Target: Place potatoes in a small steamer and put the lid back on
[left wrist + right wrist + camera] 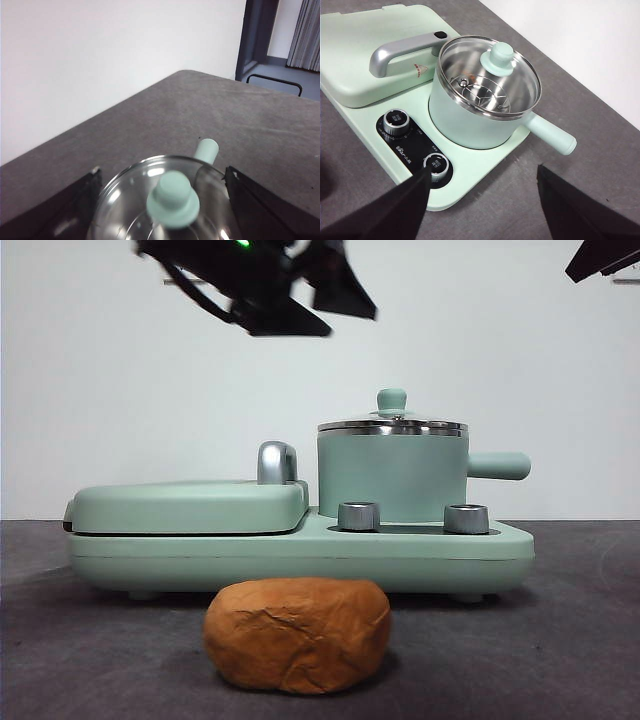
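Observation:
The potato (297, 633), an orange-brown wrinkled lump, lies on the table in front of the appliance. The small steamer (392, 478) stands on the right of the base with its lid (392, 425) on; the lid knob (391, 399) points up. My left gripper (345, 320) hangs open and empty, high above the appliance and a little left of the pot; in its wrist view the gripper (162, 172) has the lid knob (172, 197) between its spread jaws, well apart. My right gripper (482, 172) is open and empty, above the table beside the steamer (470, 125).
The flat mint-green griddle (190, 505) with a chrome handle (277, 462) fills the left of the base (300, 555). Two steel dials (359, 516) sit in front of the pot. The pot's side handle (498, 466) sticks out to the right. The right arm shows as a black tip (600, 255).

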